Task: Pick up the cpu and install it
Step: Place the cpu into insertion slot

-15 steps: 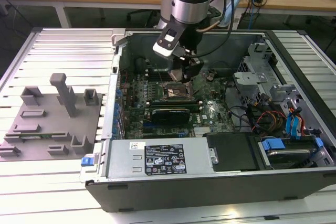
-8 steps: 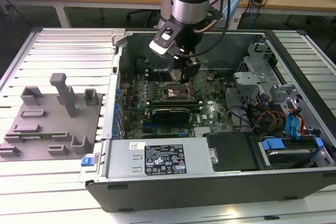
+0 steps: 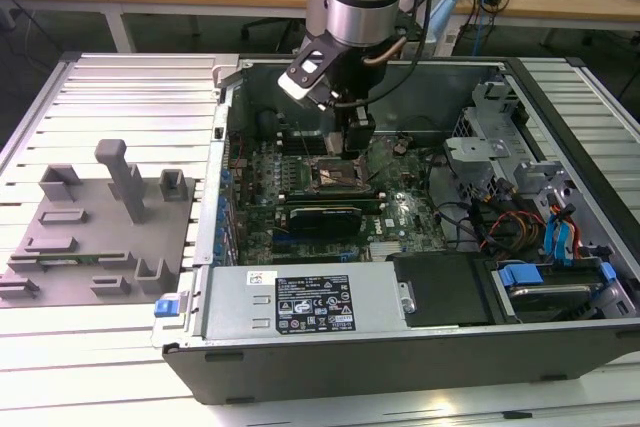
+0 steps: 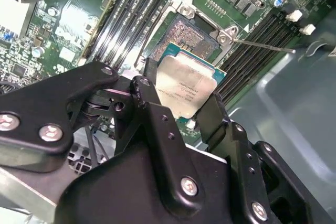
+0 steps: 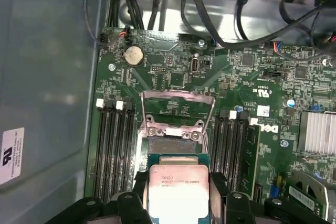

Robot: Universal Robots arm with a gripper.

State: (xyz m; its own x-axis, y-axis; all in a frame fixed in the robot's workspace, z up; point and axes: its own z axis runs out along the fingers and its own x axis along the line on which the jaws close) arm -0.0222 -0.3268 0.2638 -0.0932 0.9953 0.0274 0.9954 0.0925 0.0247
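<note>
The cpu [image 4: 186, 85], a flat square chip with a pale silvery top, is clamped between my black fingers [image 4: 144, 85] in both wrist views. My gripper [image 4: 178, 95] is shut on it by two opposite edges. The cpu [image 5: 177, 190] sits right at the open socket [image 5: 173, 142], whose metal load plate [image 5: 176, 109] is flipped up. I cannot tell whether the chip touches the socket. In the exterior view my gripper [image 3: 358, 139] reaches down into the open computer case, just above the socket [image 3: 338, 175] on the green motherboard [image 3: 400, 212].
Memory slots [image 5: 113, 145] flank the socket on both sides. The case wall [image 5: 47, 77] stands close by. A power supply [image 3: 310, 302] fills the case front and drive bays with cables [image 3: 540, 237] lie at the exterior view's right. A grey fixture plate [image 3: 100, 237] lies outside the case.
</note>
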